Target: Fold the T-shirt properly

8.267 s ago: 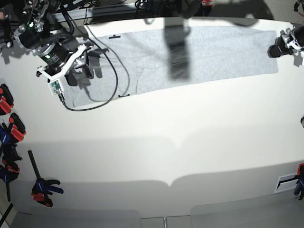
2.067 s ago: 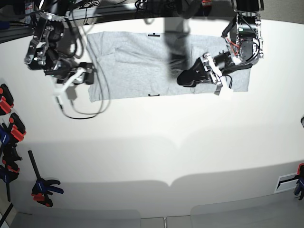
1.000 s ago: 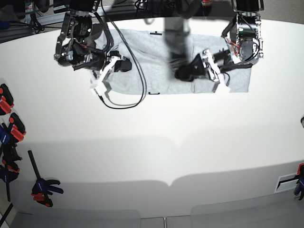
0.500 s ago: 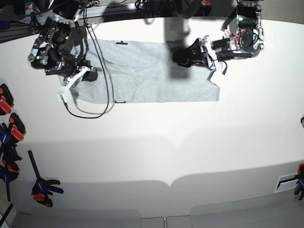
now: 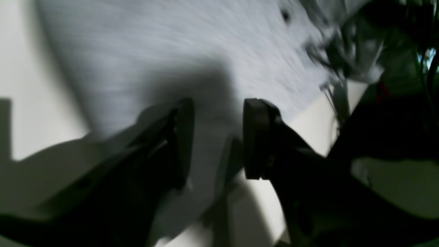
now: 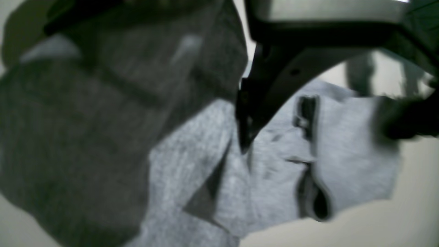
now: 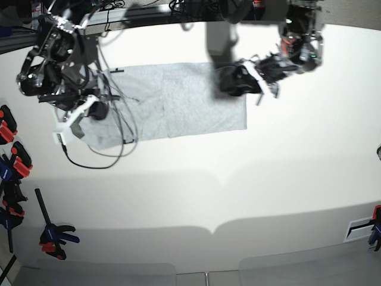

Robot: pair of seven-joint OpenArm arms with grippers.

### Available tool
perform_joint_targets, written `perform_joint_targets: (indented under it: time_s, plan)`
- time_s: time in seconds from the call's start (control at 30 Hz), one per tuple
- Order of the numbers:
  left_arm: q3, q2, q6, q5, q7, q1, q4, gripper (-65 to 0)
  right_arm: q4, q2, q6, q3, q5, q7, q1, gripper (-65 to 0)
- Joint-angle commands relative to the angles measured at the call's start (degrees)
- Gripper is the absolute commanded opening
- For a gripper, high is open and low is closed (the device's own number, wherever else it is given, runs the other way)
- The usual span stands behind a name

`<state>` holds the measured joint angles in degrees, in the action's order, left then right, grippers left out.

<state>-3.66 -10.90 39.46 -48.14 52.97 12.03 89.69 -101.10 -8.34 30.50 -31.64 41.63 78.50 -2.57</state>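
T-shirt (image 6: 267,178) blurred, its far edge perhaps hidden

We record two black arms with white brackets near the wrists. The right arm (image 7: 50,74), at ten o'clock of the base view, trails a looping black cable (image 7: 98,156). The left arm (image 7: 280,56), at one o'clock, shows red wiring. The left gripper (image 5: 217,137) has flat black matte fingers (image 5: 255,137).

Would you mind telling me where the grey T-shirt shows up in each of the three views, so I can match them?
Base: the T-shirt lies flat across the upper middle of the white table.
Left wrist: it fills the upper middle, behind the open left gripper.
Right wrist: it covers the left and centre, bunched against the right gripper.
Shared landmark: the white table.
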Motion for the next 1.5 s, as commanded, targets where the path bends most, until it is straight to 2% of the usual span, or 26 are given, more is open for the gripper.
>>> perform_joint_targets:
  time_s: [0.0, 0.1, 0.2, 0.33, 0.53, 0.67, 0.83, 0.93, 1.03, 1.2, 1.37, 1.47]
  plan:
    - [1.51, -0.26, 0.54, 0.22, -1.49, -0.46, 1.05, -43.5, -1.99, 0.55, -0.09, -0.17, 1.44, -1.03, 0.81, -65.0]
    - [7.06, -0.24, 0.54, 6.67, -4.63, -0.46, 1.03, -43.5, -4.42, 3.93, 0.02, -0.13, 3.98, -0.98, 0.81, -65.0]
    - [12.11, -0.26, 0.54, 12.17, -7.96, -0.5, 1.05, -43.5, -6.27, 6.32, 0.02, 1.62, 4.0, -0.83, 0.79, -65.0]
    - [16.02, -0.26, -0.94, 15.17, -8.92, -0.63, 1.05, -43.5, -6.91, 8.81, 0.02, 6.95, 3.85, -0.94, 0.81, -65.0]
    - [16.5, -0.26, -0.92, 15.13, -8.92, -0.63, 1.05, -43.5, -6.91, 13.7, 0.0, 17.55, 3.02, -1.57, 0.83, -65.0]
    - [16.5, -0.26, -0.92, 15.08, -8.94, -0.61, 1.05, -43.5, -6.91, 17.34, -0.02, 24.0, -1.22, -2.82, 0.83, -65.0]
    - [16.5, -0.28, -0.9, 11.61, -8.37, -0.66, 1.05, -43.5, -6.88, 17.34, -0.26, 29.68, -5.9, -5.09, 0.81, -65.0]
    - [16.46, -0.31, -0.85, 9.99, -7.15, -0.94, 1.38, -43.5, -6.91, 17.34, -1.03, 30.64, -8.61, -5.64, 0.81, -65.0]
    - [16.46, -0.72, -0.87, 10.14, -7.02, -0.94, 3.04, -43.5, -6.88, 17.34, -1.07, 30.49, -8.7, -5.86, 0.81, -65.0]
    - [16.46, -0.74, -0.85, 10.16, -0.2, -0.94, 11.1, -43.5, -6.88, 17.34, -1.07, 30.49, -8.7, -5.86, 0.81, -65.0]
    - [16.46, -0.74, -0.22, 10.95, 12.26, -0.94, 22.16, -43.5, -6.88, 17.34, -1.09, 30.49, -8.68, -5.88, 0.81, -65.0]
    - [16.46, -0.74, -0.26, 13.99, 18.75, -0.94, 28.0, -43.5, -6.88, 17.34, -1.09, 30.49, -8.68, -5.9, 0.83, -65.0]
